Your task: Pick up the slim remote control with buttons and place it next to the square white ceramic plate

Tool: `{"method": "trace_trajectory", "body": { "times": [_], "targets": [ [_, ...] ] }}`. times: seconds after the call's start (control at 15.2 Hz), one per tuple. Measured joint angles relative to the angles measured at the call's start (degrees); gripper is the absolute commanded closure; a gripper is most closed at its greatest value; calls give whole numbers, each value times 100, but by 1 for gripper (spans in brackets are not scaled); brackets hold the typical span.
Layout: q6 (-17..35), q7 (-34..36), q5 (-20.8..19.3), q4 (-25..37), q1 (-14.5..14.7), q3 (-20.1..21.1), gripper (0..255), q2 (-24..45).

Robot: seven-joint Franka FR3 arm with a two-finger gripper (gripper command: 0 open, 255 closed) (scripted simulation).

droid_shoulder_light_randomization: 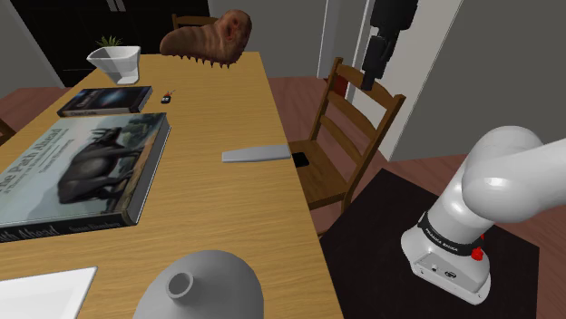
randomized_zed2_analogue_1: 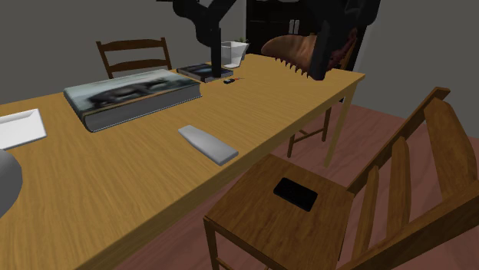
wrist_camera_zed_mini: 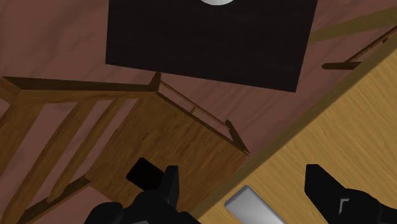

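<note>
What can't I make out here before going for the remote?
Remote: plain grey, no buttons discernible; the wrist view's edge cuts off one end.
White plate: cut off by the shoulder view's corner, so its full shape is unknown.
Small dark item beside the smaller book: too small to identify.

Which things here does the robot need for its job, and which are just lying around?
Needed: claw, grey remote, white square plate.
Lying about: big book, small book, grey vase, white plant pot, chair.
</note>
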Motion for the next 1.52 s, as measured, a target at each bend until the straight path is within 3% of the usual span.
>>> {"method": "trace_trajectory", "body": {
  "times": [0.2, 0.79, 1.52],
  "targets": [
    [216, -134, -15, -11, 59, 3, 0, 213],
    [1732, -1021, -82, 100, 476, 112, 0, 1838],
    [3140, -1931, -268, 966, 904, 418, 0, 4092]
  ]
}}
